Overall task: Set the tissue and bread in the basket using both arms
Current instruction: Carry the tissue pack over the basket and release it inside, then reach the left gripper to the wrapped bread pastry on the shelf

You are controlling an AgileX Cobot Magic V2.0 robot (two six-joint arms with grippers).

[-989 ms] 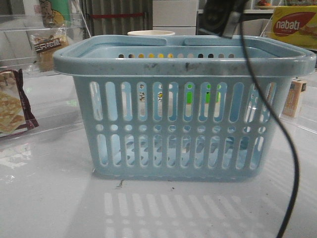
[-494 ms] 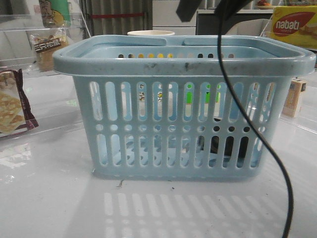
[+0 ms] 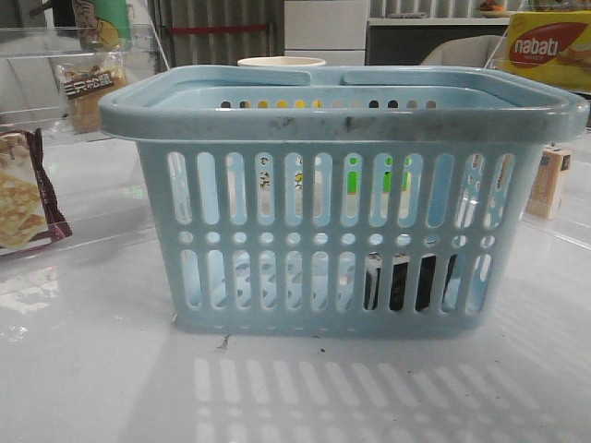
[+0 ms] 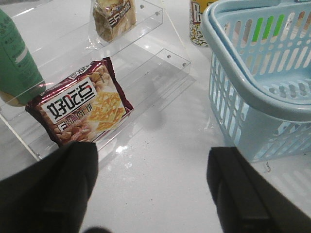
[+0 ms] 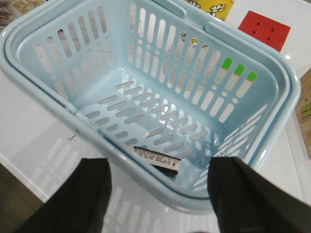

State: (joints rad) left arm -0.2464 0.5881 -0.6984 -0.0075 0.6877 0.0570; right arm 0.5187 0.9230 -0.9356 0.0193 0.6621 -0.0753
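Note:
The light-blue basket (image 3: 342, 115) stands mid-table. The black-and-white tissue pack (image 3: 406, 281) lies on its floor at the right, seen through the slots. In the right wrist view the tissue pack (image 5: 158, 158) lies against the basket's (image 5: 146, 176) near wall. My right gripper (image 5: 158, 204) is open and empty above that rim. The bread packet (image 3: 88, 88) sits on a clear shelf at the back left; it also shows in the left wrist view (image 4: 114, 17). My left gripper (image 4: 155, 189) is open and empty over bare table, left of the basket (image 4: 228, 68). Only the tip of the left gripper shows in the front view.
A maroon-edged cracker packet (image 4: 82, 107) leans on the clear acrylic shelf (image 4: 160, 73) below the bread. A green bottle (image 4: 17, 63) stands beside it. A yellow nabati box (image 3: 549, 51), a small carton (image 3: 552, 180) and a red square (image 5: 265, 29) are at the right.
The right arm and its cable were over the basket and have gone out of the front view. The tissue pack now lies inside the basket, let go.

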